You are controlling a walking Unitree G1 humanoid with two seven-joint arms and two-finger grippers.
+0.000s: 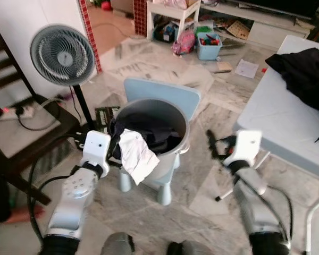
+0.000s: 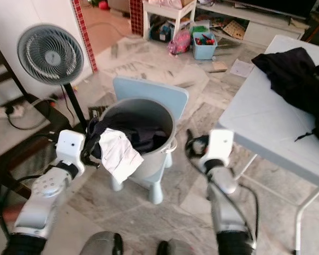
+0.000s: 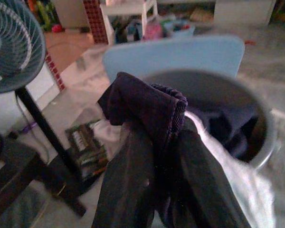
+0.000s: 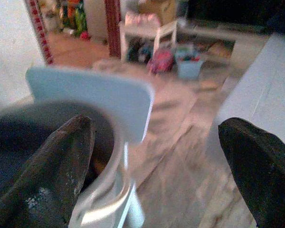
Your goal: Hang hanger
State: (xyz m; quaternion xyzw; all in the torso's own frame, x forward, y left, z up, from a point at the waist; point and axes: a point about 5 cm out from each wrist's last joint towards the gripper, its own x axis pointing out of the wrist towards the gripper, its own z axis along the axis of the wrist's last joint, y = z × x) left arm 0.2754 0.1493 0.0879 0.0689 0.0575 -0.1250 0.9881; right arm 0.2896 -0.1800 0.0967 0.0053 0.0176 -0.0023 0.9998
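A grey bucket (image 1: 174, 157) stands on a small light-blue chair (image 1: 162, 91) right in front of me, holding dark clothes (image 1: 157, 132). Over its near left rim hangs a white cloth (image 1: 137, 155). My left gripper (image 1: 114, 144) is at that rim, shut on a fold of the dark garment (image 3: 142, 102), which bunches up between its fingers (image 3: 128, 185). My right gripper (image 1: 213, 142) hovers just right of the bucket at rim height, open and holding nothing; its fingers (image 4: 61, 161) stand wide apart.
A standing fan (image 1: 61, 54) is at the back left, with dark wooden furniture (image 1: 21, 133) and cables beside it. A white table (image 1: 287, 117) with a black garment (image 1: 305, 69) on it stands at my right. Boxes and clutter (image 1: 208, 45) lie on the marble floor beyond.
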